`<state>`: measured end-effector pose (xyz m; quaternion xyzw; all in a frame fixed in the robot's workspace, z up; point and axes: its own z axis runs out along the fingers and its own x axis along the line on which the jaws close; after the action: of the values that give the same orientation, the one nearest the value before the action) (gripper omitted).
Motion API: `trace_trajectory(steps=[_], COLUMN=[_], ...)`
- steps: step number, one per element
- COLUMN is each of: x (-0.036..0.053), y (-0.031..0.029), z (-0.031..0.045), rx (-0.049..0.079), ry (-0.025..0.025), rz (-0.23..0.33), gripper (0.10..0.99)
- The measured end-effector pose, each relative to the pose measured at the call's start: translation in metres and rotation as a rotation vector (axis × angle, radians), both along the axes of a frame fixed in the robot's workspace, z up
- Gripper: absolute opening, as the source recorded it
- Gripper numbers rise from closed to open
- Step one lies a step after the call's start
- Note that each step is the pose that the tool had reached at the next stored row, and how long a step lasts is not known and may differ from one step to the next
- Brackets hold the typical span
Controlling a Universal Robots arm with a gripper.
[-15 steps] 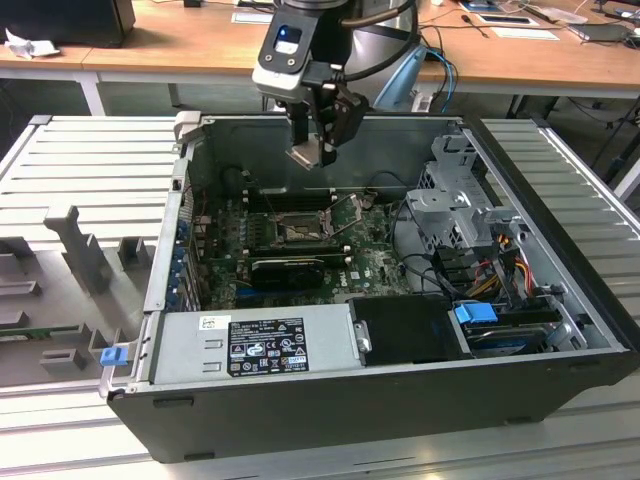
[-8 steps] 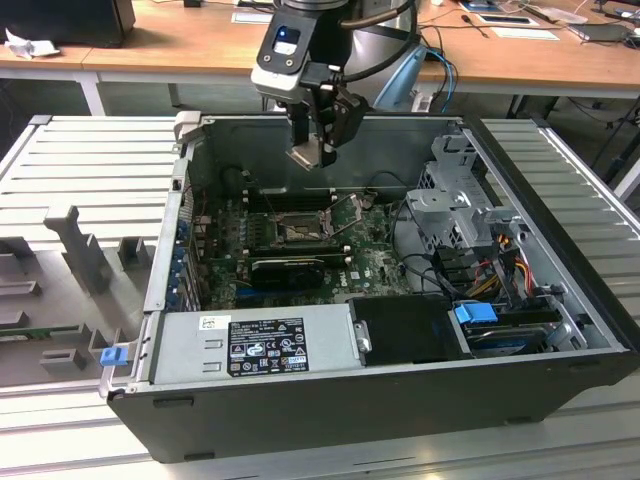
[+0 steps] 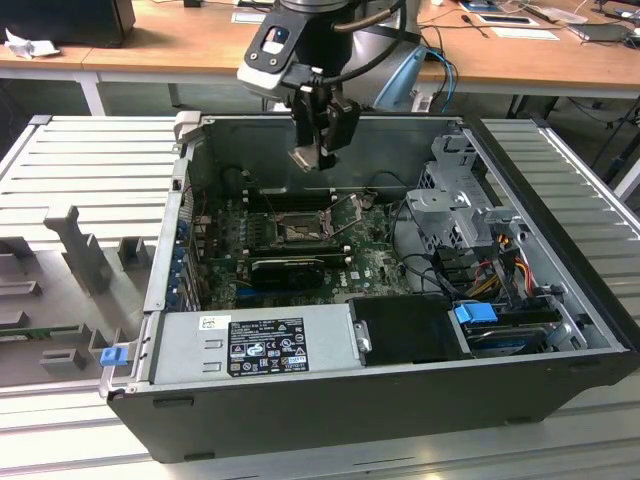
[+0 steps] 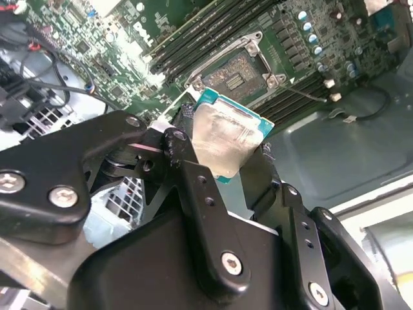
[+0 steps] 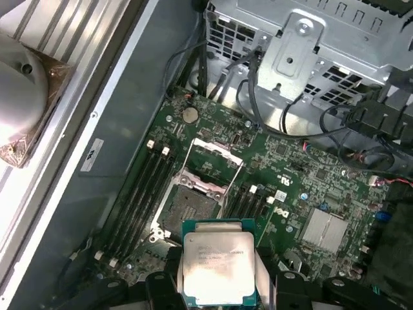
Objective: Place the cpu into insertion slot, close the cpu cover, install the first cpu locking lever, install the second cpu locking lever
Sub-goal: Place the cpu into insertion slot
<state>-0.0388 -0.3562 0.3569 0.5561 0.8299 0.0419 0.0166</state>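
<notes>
My gripper (image 3: 320,148) hangs inside the open computer case, above the motherboard, shut on the cpu (image 3: 303,158). The cpu (image 5: 218,268) is a small square chip with a dull silver top and a teal edge, pinched between the black fingers (image 4: 187,168). It is tilted and held clear of the board in both wrist views. The insertion slot (image 5: 190,210) lies below and just beyond the chip, its dark pinned centre (image 4: 239,68) bare. The cpu cover (image 5: 214,163), a thin silvery frame, stands swung open at the slot's right side (image 3: 345,208) in the exterior view.
A long black card (image 3: 285,268) sits just in front of the slot, and a grey power supply box (image 3: 255,345) fills the near side of the case. A metal drive cage (image 3: 455,200) and loose cables (image 3: 490,270) are on the exterior view's right. Memory slots (image 5: 139,194) flank the socket.
</notes>
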Motion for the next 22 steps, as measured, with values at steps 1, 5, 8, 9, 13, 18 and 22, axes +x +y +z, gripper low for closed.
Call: trace_trajectory(steps=[1, 5, 8, 9, 13, 18, 22], x=[0.0, 0.0, -0.0001, -0.0001, -0.0005, -0.0007, -0.0007], y=[0.0, 0.0, 0.0001, 0.0001, 0.0001, 0.0, 0.0], z=[-0.0004, -0.0045, -0.0103, -0.0139, -0.0249, -0.038, -0.0446], rx=[0.0, 0.0, -0.001, -0.001, -0.003, -0.003, -0.004], ry=[0.0, 0.0001, 0.0, -0.0001, -0.0001, 0.0004, 0.0039], rz=[-0.027, -0.099, -0.132, -0.148, -0.165, -0.284, -0.284], gripper=[0.529, 0.529, 0.529, 0.529, 0.529, 0.529, 0.529])
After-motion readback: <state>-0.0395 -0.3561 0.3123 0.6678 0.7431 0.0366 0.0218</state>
